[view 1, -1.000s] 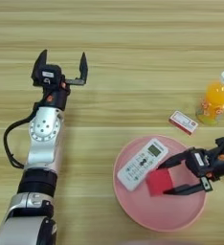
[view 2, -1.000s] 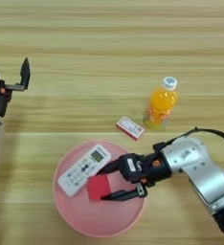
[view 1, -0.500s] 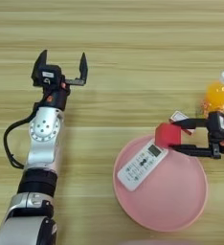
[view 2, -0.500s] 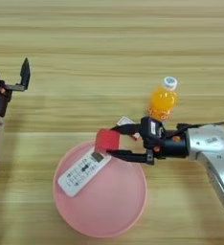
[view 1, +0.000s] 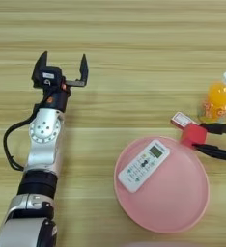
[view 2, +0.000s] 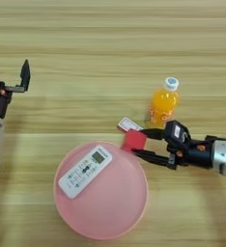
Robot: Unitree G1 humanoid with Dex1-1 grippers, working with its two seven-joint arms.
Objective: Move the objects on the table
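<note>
My right gripper [view 2: 139, 141] comes in from the right and is shut on the small red cube [view 2: 134, 140], which sits at the far right rim of a pink plate [view 2: 129, 217]. Just beyond the cube lies a small white-and-red box [view 2: 128, 125]. Behind that stands the clear bottle of orange drink [view 2: 163, 102] with its white cap, upright on the wood-grain table [view 1: 134, 43]. My left gripper [view 1: 62, 72] rests far off at the left with its fingers spread open and nothing between them.
A white remote control [view 1: 144, 165] lies slanted on the left half of the pink plate [view 1: 182, 212]. My left arm [view 1: 42, 144] stretches along the table from the bottom left corner.
My right gripper has lifted the red cube off the plate's middle and carried it away from me, then right, to the plate's rim. The left arm has stayed still.
</note>
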